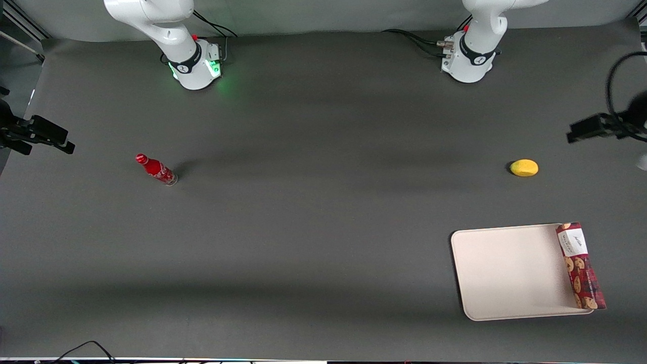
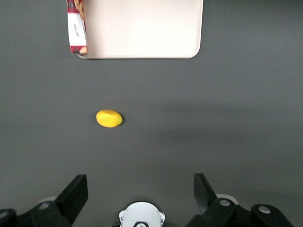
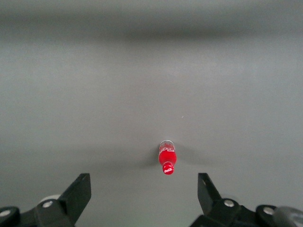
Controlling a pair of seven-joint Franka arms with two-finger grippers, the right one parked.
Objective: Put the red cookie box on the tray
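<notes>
Well apart: open gripper (image 2: 140,191), red cookie box (image 1: 580,264)

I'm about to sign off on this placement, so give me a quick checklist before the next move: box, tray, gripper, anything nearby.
1. Red cookie box lies on the tray: ok, along the edge at the working arm's end.
2. Box fully inside the rim: not ok, it overhangs that edge.
3. Gripper empty, fingers open: ok.
4. Gripper apart from box: ok, raised, farther from the front camera.
5. Lemon apart from tray: ok.
</notes>
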